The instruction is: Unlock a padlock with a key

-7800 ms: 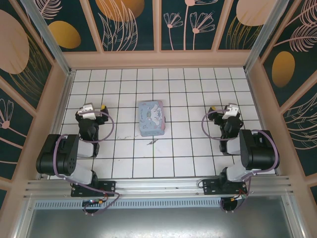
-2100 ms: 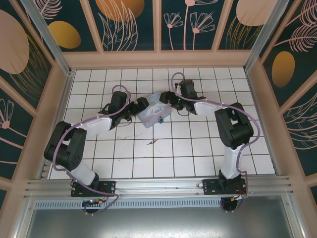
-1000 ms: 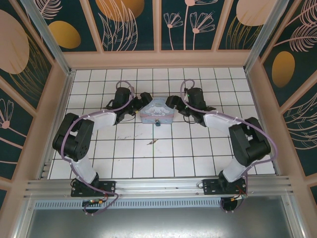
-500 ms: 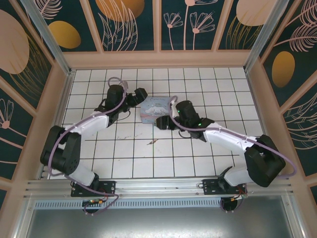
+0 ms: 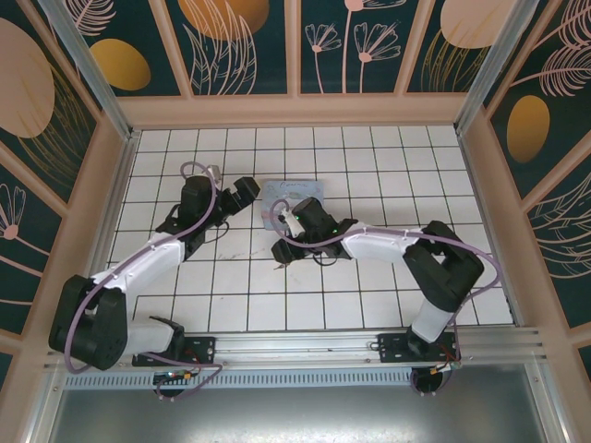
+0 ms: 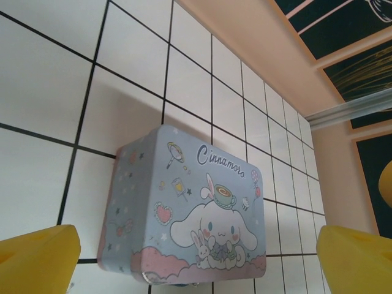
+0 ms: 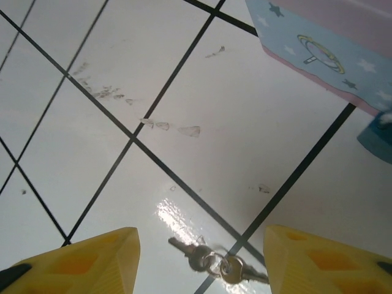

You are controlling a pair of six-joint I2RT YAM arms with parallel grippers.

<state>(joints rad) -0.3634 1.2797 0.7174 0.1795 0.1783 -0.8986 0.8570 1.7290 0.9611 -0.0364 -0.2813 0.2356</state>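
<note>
Two small silver keys on a ring (image 7: 228, 264) lie flat on a white tile. My right gripper (image 7: 202, 264) hangs low over them, open, one yellow finger (image 7: 82, 260) on each side and neither touching. From above, the right gripper (image 5: 283, 242) is just in front of the pale blue cartoon box (image 5: 297, 191). A small bluish piece, which looks like the padlock (image 7: 378, 136), hangs at the box's front edge. My left gripper (image 6: 196, 257) is open and empty, facing the box (image 6: 202, 214) from its left.
Wooden walls (image 5: 295, 111) enclose the white grid floor. The right forearm (image 5: 379, 242) reaches across the middle tiles. Scuff marks (image 7: 165, 125) dot the tile beyond the keys. Open tiles lie at the near side and far right.
The right gripper left the box's right side, came forward and down over the keys, and its jaws have narrowed. The left gripper backed off to the left. The box was turned and pushed back slightly.
</note>
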